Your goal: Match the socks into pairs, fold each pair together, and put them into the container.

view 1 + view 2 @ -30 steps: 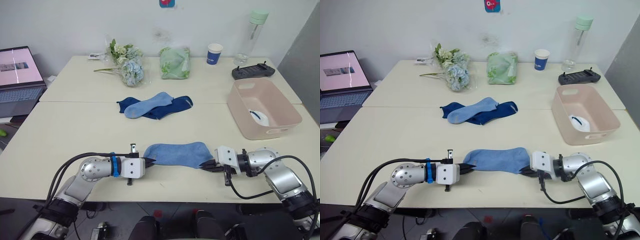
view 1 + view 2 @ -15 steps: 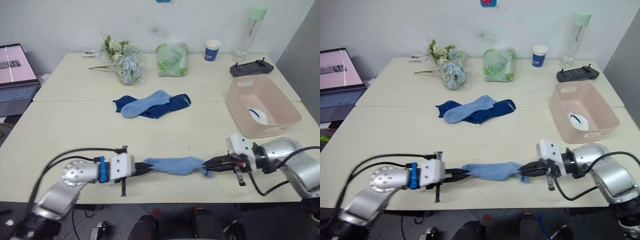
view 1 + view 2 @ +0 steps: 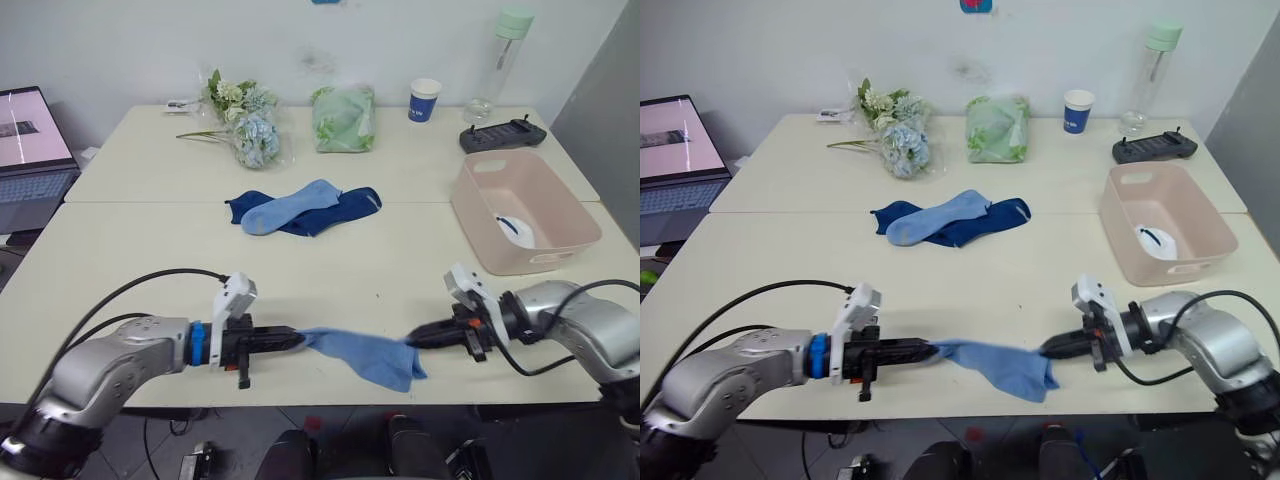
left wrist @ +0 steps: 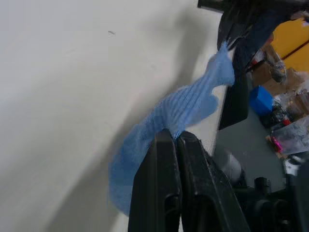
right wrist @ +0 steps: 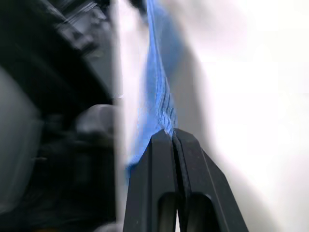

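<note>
Two claws, left claw (image 3: 292, 339) and right claw (image 3: 415, 340), pinch one sagging light blue sock (image 3: 368, 355).

No writing here can be made out. The blue paper cup (image 3: 426, 100) at the upper right of the frame carries a white mark too small to read, and the laptop screen (image 3: 30, 127) at the left edge shows only pale pink with a dark grey patch. A red and blue sticker (image 3: 976, 6) at the top edge, on the wall, is cut off and gives no letters.
</note>
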Action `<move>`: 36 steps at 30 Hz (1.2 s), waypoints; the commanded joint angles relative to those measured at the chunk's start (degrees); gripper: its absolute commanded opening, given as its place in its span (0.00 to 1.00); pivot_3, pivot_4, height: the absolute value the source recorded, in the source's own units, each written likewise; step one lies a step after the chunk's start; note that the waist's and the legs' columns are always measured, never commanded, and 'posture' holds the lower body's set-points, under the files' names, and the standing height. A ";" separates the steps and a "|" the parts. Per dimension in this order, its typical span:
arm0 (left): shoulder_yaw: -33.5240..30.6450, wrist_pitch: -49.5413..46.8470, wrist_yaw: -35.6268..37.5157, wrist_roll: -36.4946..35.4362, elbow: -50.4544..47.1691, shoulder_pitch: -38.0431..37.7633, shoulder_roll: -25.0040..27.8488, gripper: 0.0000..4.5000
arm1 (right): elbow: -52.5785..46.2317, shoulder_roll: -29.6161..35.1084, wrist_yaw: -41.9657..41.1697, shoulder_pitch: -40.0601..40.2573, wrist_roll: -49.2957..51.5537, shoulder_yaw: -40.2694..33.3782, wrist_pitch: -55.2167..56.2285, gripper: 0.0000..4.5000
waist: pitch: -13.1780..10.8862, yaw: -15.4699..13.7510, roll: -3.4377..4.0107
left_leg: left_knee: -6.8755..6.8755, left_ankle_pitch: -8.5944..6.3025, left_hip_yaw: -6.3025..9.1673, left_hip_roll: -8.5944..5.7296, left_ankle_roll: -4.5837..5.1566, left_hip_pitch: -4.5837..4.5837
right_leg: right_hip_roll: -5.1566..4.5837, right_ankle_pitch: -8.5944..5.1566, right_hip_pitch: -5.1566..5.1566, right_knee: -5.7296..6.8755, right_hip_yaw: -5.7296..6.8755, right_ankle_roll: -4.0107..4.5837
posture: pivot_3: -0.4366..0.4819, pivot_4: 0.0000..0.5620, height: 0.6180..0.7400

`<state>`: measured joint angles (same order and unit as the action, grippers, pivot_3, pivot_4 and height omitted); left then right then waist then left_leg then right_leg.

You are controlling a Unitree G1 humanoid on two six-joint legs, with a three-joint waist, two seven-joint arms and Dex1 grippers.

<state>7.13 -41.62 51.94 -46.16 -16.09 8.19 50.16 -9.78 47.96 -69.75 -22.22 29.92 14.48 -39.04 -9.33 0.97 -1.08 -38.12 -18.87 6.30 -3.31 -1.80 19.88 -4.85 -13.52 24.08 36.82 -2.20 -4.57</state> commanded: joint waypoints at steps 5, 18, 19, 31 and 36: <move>3.51 4.38 1.40 10.63 10.83 7.63 -7.78 0.00 | 17.45 -4.62 -3.35 -10.64 -16.27 5.71 21.95 0.01 | 0.00 0.29 0.00 | 0.01 0.02 -0.01 -0.01 -0.04 0.04 | -0.04 0.00 0.06 -0.05 -0.03 0.01 | 0.48 0.27 1.00; 3.81 12.18 5.44 21.06 22.37 14.22 -12.82 0.05 | 26.47 -9.01 -3.43 -13.95 -20.70 2.49 29.93 0.14 | 0.00 0.59 0.00 | -0.05 0.02 0.05 -0.05 -0.06 0.06 | -0.09 0.01 0.09 0.02 -0.03 0.00 | 0.48 0.27 1.00; 3.43 13.28 5.52 21.63 22.74 14.18 -13.07 0.10 | 26.02 -8.90 -3.66 -13.75 -20.47 1.98 29.42 0.21 | 0.00 0.59 0.00 | -0.04 0.03 0.05 -0.04 -0.06 0.06 | -0.09 0.01 0.10 0.01 -0.03 0.00 | 0.48 0.27 1.00; -10.37 12.10 2.13 18.62 13.23 3.34 -8.52 0.55 | 8.94 -11.42 8.51 -5.01 -17.28 -8.13 25.85 0.52 | 0.00 0.90 0.00 | 0.08 0.02 0.06 0.19 -0.07 0.12 | -0.11 0.00 0.28 0.01 -0.12 -0.01 | 0.48 0.27 1.00; -9.33 18.28 -1.83 21.98 8.03 5.19 -12.87 0.51 | -0.55 -16.55 13.35 -1.17 -14.06 -7.57 19.51 0.39 | 0.02 0.30 -0.04 | -0.08 0.03 0.14 0.15 -0.05 0.08 | -0.19 0.05 0.07 0.06 -0.10 -0.01 | 0.48 0.27 1.00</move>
<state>-3.27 -26.69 50.77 -25.56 -4.44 12.32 38.18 -6.45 31.70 -57.84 -23.81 14.23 7.59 -18.03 -9.32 1.26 -1.11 -38.22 -18.84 6.47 -3.17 -1.85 19.96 -5.05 -13.46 24.11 36.85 -2.28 -4.59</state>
